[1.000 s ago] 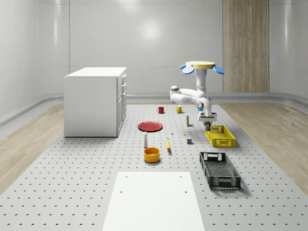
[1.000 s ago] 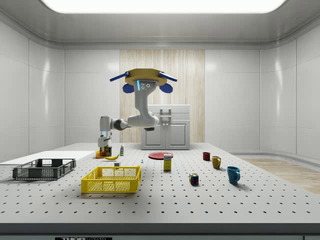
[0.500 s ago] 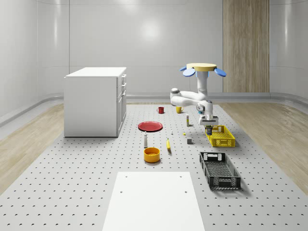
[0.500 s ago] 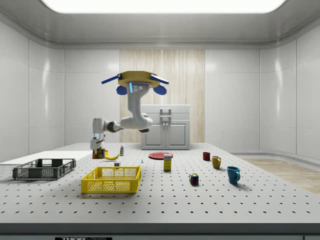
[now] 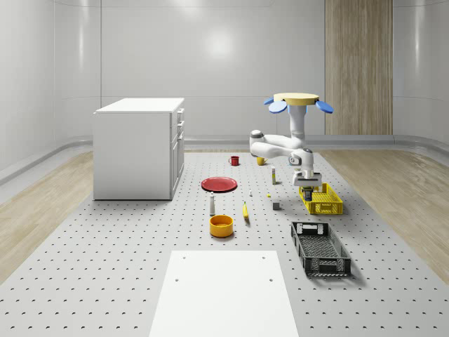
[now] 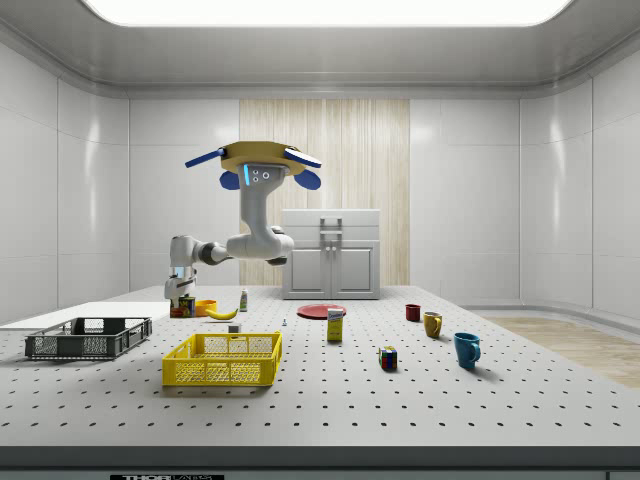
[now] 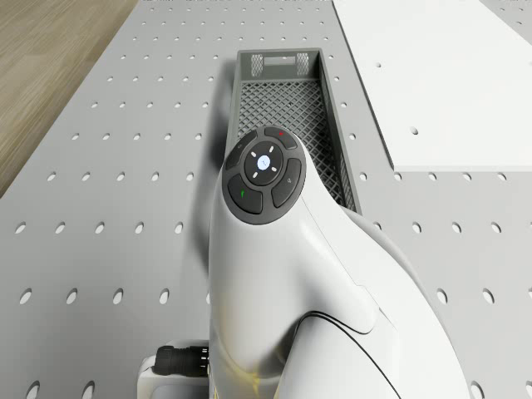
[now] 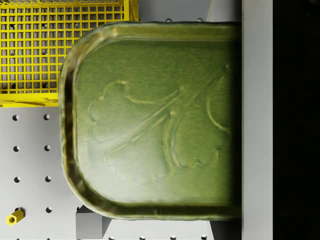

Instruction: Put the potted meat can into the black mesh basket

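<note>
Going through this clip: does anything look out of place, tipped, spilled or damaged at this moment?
Nothing stands out. The drone hovers beyond the yellow basket, and the gripper holds the potted meat can above the floor, short of the black mesh basket. Cups, plate and bottles stand upright; nothing looks spilled or broken.

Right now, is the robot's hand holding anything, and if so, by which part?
Yes. The hand grips the green-topped potted meat can by its sides, top facing the wrist camera, above the floor beside the yellow mesh basket.
</note>
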